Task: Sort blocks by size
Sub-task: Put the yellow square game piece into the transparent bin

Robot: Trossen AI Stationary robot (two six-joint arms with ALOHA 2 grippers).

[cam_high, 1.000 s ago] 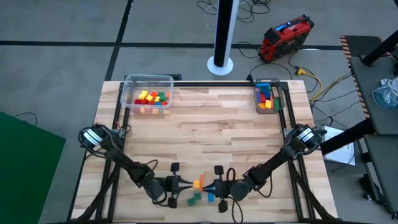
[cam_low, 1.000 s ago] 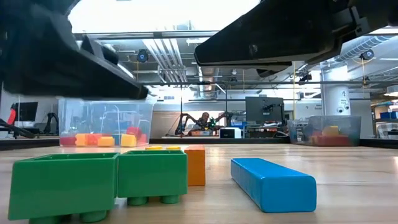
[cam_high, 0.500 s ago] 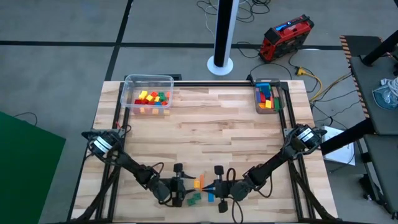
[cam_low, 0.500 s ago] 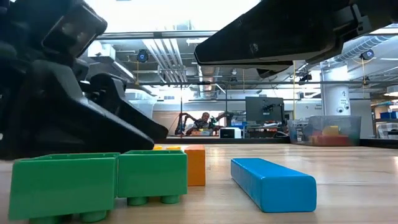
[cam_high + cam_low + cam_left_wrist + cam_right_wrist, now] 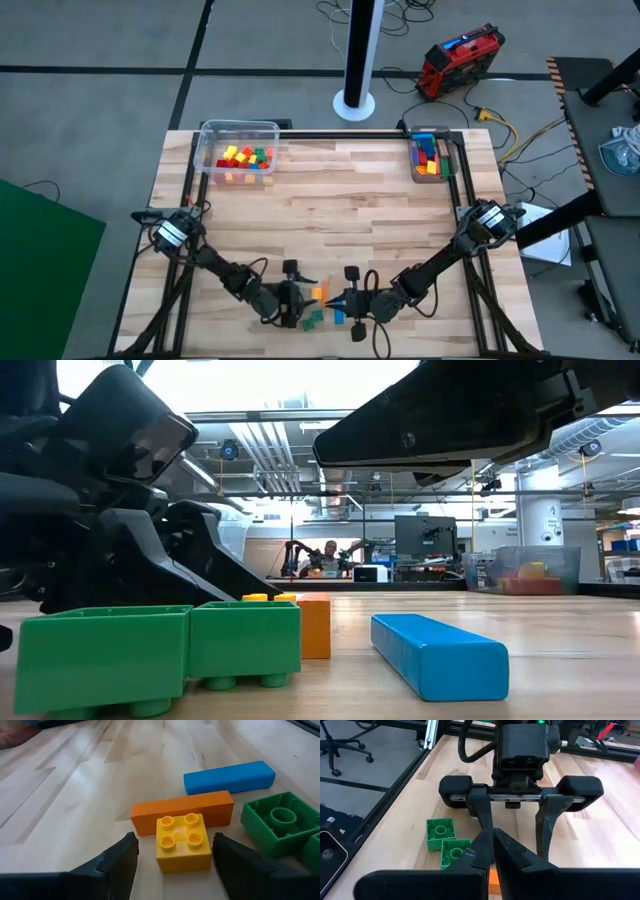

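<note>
Near the table's front edge lie a yellow square block [image 5: 182, 842], an orange bar [image 5: 182, 812] just to its right, a blue bar [image 5: 229, 776] and two green blocks [image 5: 245, 640] turned studs-down. My left gripper [image 5: 175, 850] is low at the table and open. Its fingers stand on either side of the yellow block, and no touch shows. My right gripper [image 5: 492, 842] faces it from the table's right side, shut and raised above the blocks, with nothing in it.
A clear tub [image 5: 240, 155] with several small blocks stands at the far left corner. A smaller container [image 5: 430, 158] with longer blocks stands at the far right. Bare wood lies between them and the front cluster.
My left gripper has moved toward the table's right edge and down to the tabletop, tipping forward, until its open fingers stand around the yellow block. The blocks and my right gripper have stayed in place.
</note>
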